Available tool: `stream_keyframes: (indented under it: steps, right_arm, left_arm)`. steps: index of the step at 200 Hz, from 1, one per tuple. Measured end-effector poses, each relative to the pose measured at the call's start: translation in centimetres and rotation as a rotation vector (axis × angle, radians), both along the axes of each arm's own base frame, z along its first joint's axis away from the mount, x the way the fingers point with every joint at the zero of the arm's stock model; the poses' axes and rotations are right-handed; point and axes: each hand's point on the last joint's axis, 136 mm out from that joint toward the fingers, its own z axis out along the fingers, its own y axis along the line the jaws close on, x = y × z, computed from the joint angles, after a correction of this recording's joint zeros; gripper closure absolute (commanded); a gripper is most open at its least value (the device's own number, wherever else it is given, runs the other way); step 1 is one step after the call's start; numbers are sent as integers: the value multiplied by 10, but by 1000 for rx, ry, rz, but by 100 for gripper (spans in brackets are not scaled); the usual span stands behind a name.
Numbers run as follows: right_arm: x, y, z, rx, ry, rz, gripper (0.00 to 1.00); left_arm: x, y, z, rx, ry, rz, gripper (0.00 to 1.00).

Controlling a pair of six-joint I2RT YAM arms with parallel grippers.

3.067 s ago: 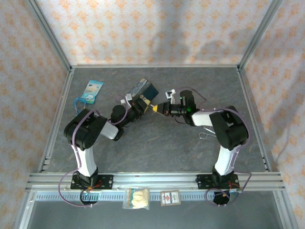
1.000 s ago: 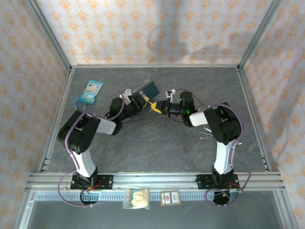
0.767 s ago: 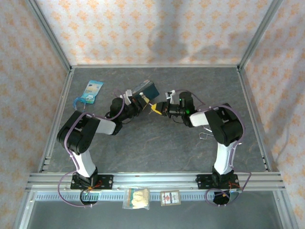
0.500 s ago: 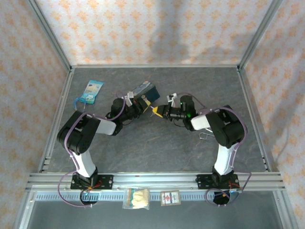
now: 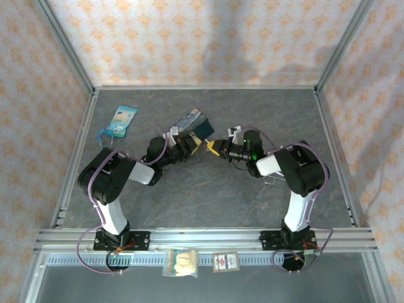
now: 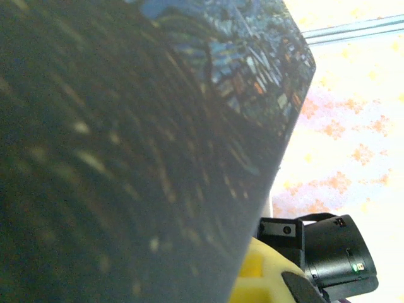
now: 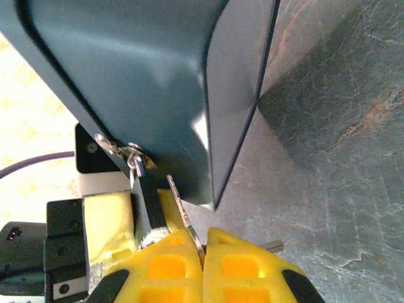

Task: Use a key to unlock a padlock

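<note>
**Key held right beside the padlock at the tin's wall**

We see the right gripper [image 7: 203,249] with its yellow jaws pressed fully together on the thin silvery metal key [image 7: 182,211]; the blade sticks out past the fingertips toward the lower edge of the blue painted rectangular tin [image 7: 145,76]; the key's tip lies just beside the small dark padlock [image 7: 150,201], which hangs by its thin shackle [image 7: 136,161] from a metal hasp on the tin's wall; the left gripper [image 5: 192,144] faces it from the other side, jaws all but closed; its yellow pads [image 7: 107,218] seem to pinch the padlock's body, though the wrist view is cramped there; the tin's wall rises over the grey mottled table [image 7: 341,158]; from above, both grippers sit nose to nose just in front of the tin, near the table's middle.
</note>
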Motion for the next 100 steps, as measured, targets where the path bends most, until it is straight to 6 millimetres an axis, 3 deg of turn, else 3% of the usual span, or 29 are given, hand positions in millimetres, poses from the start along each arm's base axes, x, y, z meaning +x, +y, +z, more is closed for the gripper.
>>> stream_keyframes:
  steps: [100]
  right_arm:
    - [-29,-9,-4,-50,1,-21,100]
  left_arm:
    - [3,1,12,-142,-1,35,100]
